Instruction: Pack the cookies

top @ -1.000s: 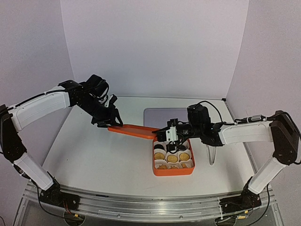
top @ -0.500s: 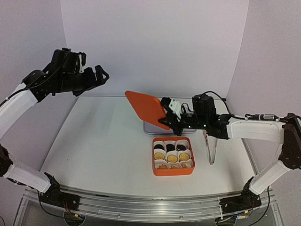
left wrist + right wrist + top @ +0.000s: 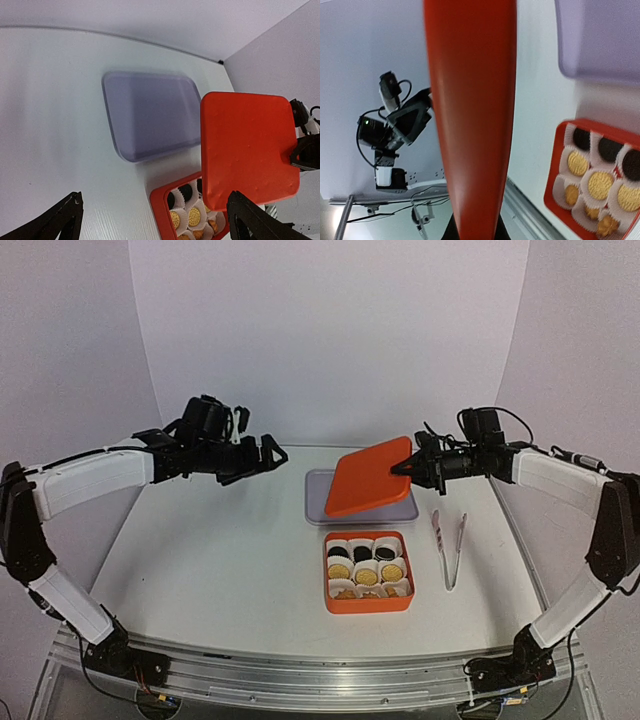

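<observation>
- The right hand (image 3: 404, 468), clamped on the orange lid (image 3: 365, 480), had carried it rightward, beyond the orange box (image 3: 368, 607) of cookies (image 3: 367, 576).
- The left hand (image 3: 268, 455) hung wide, left of the box.

nine small round cookies (image 3: 367, 577) lie flat in a three-by-three grid inside the open orange box (image 3: 368, 608), each in its own white paper cup (image 3: 565, 150). the three black ones (image 3: 362, 553) fill the box's far row. the six golden ones (image 3: 340, 570) fill its middle and near rows.
</observation>
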`<state>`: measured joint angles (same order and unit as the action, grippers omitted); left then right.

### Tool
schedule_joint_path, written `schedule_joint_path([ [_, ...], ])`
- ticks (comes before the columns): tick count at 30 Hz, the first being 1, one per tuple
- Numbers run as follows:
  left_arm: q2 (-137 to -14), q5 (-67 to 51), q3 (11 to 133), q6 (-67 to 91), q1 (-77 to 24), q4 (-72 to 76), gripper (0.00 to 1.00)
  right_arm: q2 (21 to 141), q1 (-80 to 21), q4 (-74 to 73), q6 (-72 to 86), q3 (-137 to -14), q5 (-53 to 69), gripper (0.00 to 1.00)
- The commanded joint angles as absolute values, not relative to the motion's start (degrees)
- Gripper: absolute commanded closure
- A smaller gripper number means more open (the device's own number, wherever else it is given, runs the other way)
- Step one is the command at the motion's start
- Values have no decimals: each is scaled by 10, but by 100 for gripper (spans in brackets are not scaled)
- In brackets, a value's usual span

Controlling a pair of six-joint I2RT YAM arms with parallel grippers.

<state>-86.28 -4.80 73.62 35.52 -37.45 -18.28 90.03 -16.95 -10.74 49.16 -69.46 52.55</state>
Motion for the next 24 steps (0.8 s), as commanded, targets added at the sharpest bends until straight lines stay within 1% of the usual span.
schedule_joint_path([
  [1, -902, -182, 711, 369, -374, -93, 0, 843, -170, -124, 548, -620, 640, 100],
  [6, -931, -246, 686, 373, -376, -55, 0, 820, -163, -125, 513, -533, 678, 100],
  [10, -966, -287, 679, 371, -381, -41, 0, 819, -163, -125, 469, -500, 688, 100],
  [15, -998, -289, 692, 362, -398, -59, 0, 832, -163, -128, 384, -473, 713, 97],
  [20, -1018, -288, 691, 366, -411, -61, 0, 870, -162, -129, 310, -456, 711, 92],
  [24, -1032, -286, 692, 368, -421, -63, 0, 901, -162, -127, 280, -457, 698, 89],
])
